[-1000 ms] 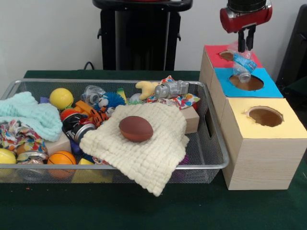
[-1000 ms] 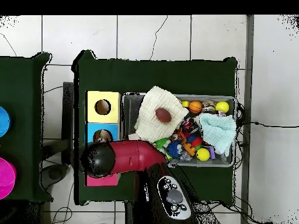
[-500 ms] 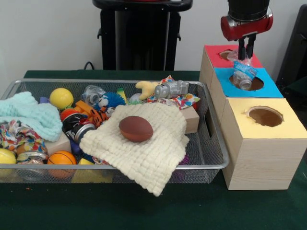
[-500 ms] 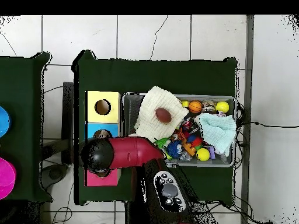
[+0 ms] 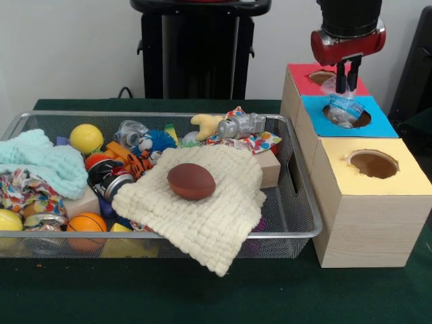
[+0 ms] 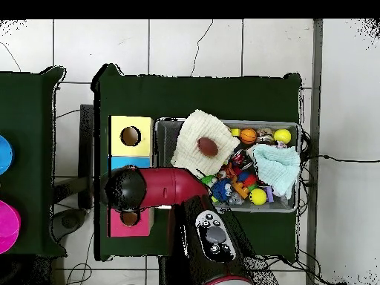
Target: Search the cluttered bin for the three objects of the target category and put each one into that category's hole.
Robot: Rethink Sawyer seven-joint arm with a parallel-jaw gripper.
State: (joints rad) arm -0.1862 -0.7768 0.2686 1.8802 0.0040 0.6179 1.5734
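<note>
Lying under everything: a dark green surface (image 5: pixel 81 297), backed by a pale wall. Standing at the surface's right edge in the front view: a wooden box (image 5: pixel 364 209) with red, blue and yellow tops. Hanging above the blue hole (image 5: pixel 347 116): the gripper (image 5: pixel 346 77), jaws closed on a crushed plastic bottle (image 5: pixel 343 108) poking halfway into that hole. Sitting beside the box: a wire bin (image 5: pixel 297 223), holding a brown football (image 5: pixel 191 181) on a cream cloth (image 5: pixel 202 216), a mint cloth (image 5: pixel 40 162) and assorted balls.
</note>
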